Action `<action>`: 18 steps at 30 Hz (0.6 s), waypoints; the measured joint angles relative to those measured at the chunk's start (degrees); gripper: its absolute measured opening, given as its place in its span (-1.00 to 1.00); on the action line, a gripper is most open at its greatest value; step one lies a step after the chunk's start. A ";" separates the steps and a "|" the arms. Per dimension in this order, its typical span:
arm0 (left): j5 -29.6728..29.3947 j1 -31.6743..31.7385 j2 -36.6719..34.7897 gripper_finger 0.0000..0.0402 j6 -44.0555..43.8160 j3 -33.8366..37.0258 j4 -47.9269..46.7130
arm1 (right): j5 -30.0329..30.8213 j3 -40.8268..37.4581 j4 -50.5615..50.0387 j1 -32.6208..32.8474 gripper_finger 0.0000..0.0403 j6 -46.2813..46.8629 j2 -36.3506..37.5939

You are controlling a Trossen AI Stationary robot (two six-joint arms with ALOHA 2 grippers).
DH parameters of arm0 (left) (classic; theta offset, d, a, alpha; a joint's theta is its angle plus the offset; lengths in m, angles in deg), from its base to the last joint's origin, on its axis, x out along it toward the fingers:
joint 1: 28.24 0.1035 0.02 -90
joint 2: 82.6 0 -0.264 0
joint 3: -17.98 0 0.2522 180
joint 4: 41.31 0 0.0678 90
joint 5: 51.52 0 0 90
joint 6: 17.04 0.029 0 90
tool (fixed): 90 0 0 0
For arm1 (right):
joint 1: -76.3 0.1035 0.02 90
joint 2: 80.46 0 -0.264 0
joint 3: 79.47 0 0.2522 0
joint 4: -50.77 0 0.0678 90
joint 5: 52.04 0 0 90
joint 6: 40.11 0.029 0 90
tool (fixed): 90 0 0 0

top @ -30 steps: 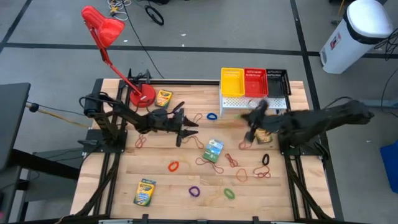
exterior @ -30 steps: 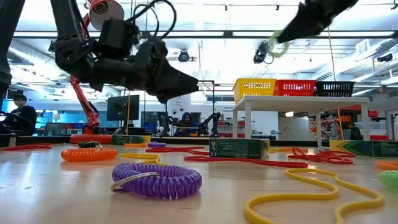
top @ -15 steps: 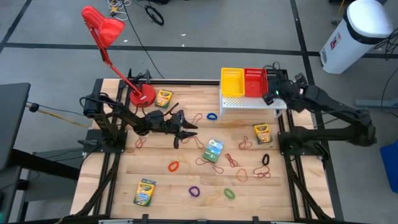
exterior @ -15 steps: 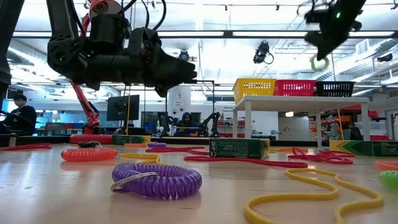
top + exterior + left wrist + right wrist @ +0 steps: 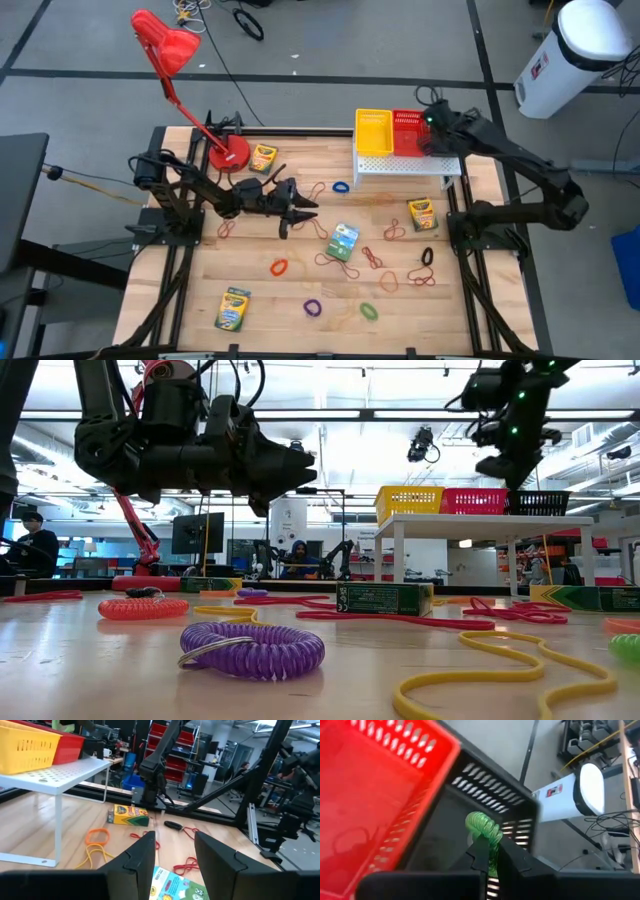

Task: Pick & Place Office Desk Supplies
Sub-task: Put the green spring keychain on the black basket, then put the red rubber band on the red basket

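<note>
Your right gripper (image 5: 490, 854) is pinched shut on a green coiled band (image 5: 484, 834), hanging over the black basket (image 5: 455, 815), with the red basket (image 5: 365, 795) just beside it and the yellow basket (image 5: 373, 132) beyond. Your left gripper (image 5: 172, 851) hovers with fingers apart near a green crayon box (image 5: 176, 889); bands (image 5: 279, 268) and more crayon boxes (image 5: 232, 309) lie scattered around it.

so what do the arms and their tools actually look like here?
Both arms are dark, near black, built of jointed tubular links on black frame bases at the table's sides. The left tool ends in two flat, angular dark fingers. The right tool has two narrow dark fingers that taper to points. Small green lights glow on the right arm's wrist. Black cables loop off the left arm's wrist.
</note>
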 joint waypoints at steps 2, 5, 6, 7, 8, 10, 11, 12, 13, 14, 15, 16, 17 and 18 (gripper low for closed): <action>-0.43 -0.23 0.00 -0.28 0.09 0.00 -0.11 | -0.17 -0.01 -0.18 0.00 -0.83 0.80 -0.79; -0.55 -0.36 0.02 -0.28 0.11 0.00 0.22 | 0.14 -0.01 -0.71 -0.08 -0.70 0.94 -1.36; -0.60 -0.36 0.02 -0.28 0.09 -0.02 0.27 | 0.14 -0.01 -0.67 -0.05 -0.65 0.96 -1.36; -0.63 -0.36 0.02 -0.28 0.09 -0.02 0.25 | 0.16 0.02 -0.65 -0.03 -0.61 0.96 -1.34; -0.68 -0.36 0.02 -0.28 0.14 -0.02 0.21 | 0.14 -0.01 -0.65 -0.01 -0.58 0.94 -1.34; -0.66 -0.36 0.02 -0.28 0.82 -0.02 0.27 | 0.15 -0.01 -0.63 -0.01 -0.53 0.94 -1.34; -0.65 -0.36 0.02 -0.28 1.31 -0.02 0.34 | 0.38 0.00 -0.63 -0.03 -0.51 0.92 -1.34; -0.65 -0.36 0.02 -0.28 1.62 -0.02 0.44 | 1.13 0.00 -0.64 -0.01 -0.49 0.91 -1.31; -0.65 -0.36 0.02 -0.28 1.92 -0.02 0.51 | 2.04 0.01 -0.68 -0.01 -0.47 0.90 -1.13; -0.67 -0.36 0.02 -0.29 2.09 -0.02 0.51 | 2.89 0.04 -0.80 0.07 -0.46 0.84 -0.82; -0.76 -0.36 0.02 -0.29 2.08 -0.02 0.51 | 3.27 0.28 -1.32 0.31 -0.45 0.81 -0.42; -1.19 -0.36 0.02 -0.31 2.11 -0.02 0.51 | 3.38 0.67 -1.83 0.58 -0.44 0.94 -0.06; -1.92 -0.36 0.02 -0.32 2.22 -0.02 0.51 | 3.53 1.06 -2.06 0.99 -0.44 0.94 0.59; -2.40 -0.36 0.02 -0.34 2.60 -0.02 0.43 | 3.50 1.47 -2.40 1.57 -0.44 0.94 1.35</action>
